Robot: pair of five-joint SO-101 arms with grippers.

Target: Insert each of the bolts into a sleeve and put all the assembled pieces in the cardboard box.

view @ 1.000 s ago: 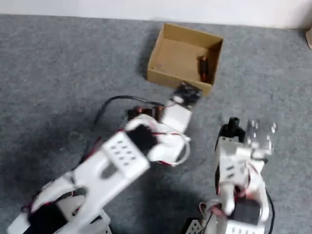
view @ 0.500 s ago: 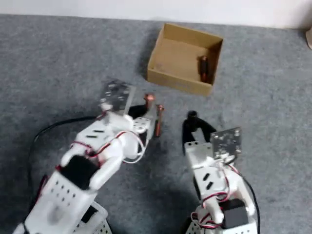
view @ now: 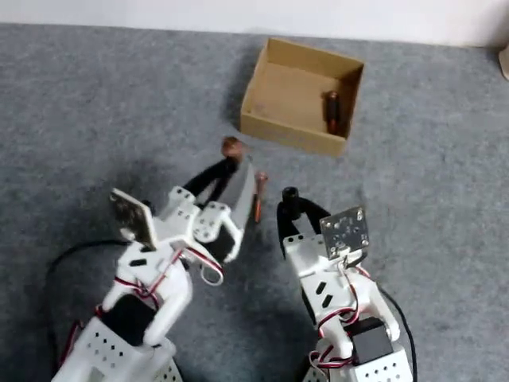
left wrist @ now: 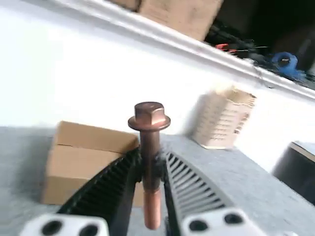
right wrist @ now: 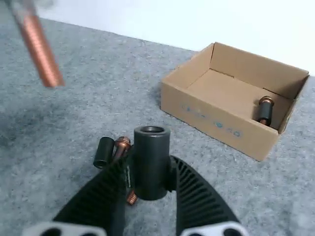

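Lying on grey carpet [view: 95, 95], cardboard box [view: 286, 134], white wall [right wrist: 147, 14] behind

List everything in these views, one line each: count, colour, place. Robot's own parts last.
cardboard box: one, brown, open-topped, far side of the table.
assembled piece: one, copper and dark, inside the box against a wall.
held bolt: one, copper, upright, head up, in the left pincer.
held sleeve: one, black, upright in the right pincer.
loose bolt: one, copper, lying between the two pincers.
loose sleeve: one, black, lying beside the loose bolt.
table: one, grey.
left pincer: one, black, shut on the bolt.
right pincer: one, black, shut on the sleeve.
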